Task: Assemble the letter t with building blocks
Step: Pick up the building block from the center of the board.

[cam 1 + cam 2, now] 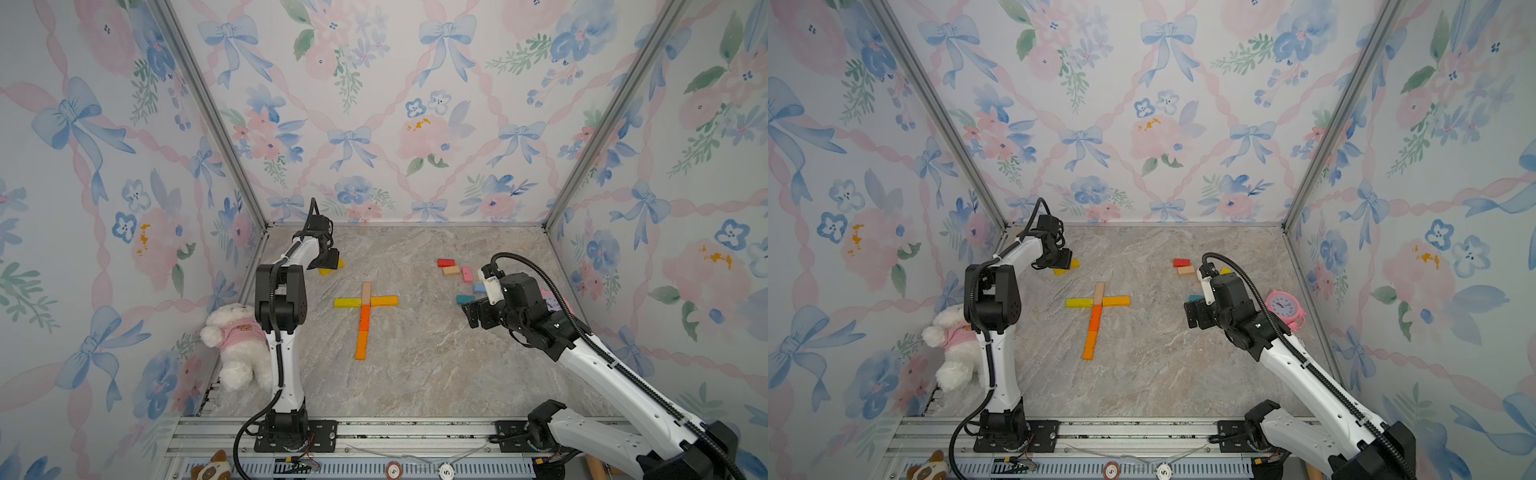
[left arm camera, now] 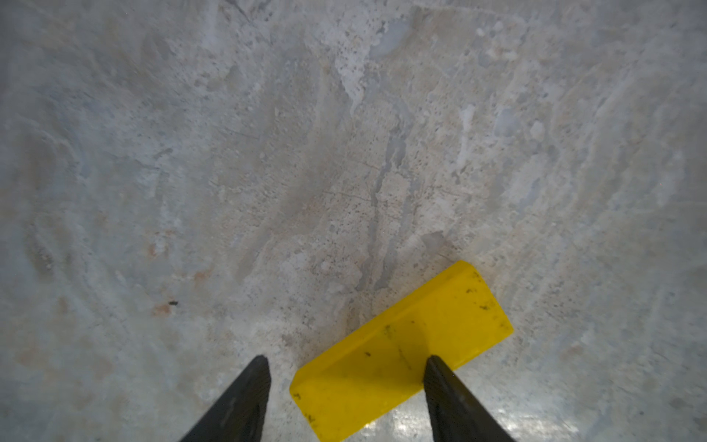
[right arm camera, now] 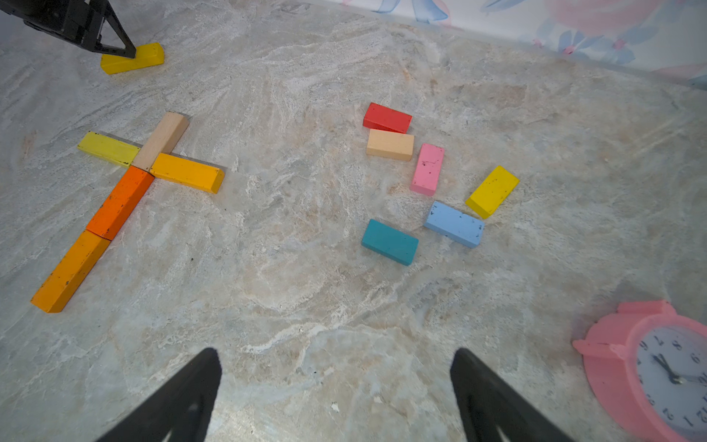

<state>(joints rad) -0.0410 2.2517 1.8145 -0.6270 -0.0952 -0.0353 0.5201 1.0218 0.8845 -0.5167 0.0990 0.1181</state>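
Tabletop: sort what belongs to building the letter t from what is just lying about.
Belongs to the job: t shape; lone yellow block; red block; peach block; pink block; second yellow block; blue block; teal block.
Lying about: plush dog; pink clock; small plush toy.

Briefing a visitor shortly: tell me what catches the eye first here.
A cross of blocks lies at the centre of the table, yellow arms, orange stem. Loose short blocks scatter at the far right, near a pink clock. The left end effector, jaws apart, sits low over a yellow block at the far left.
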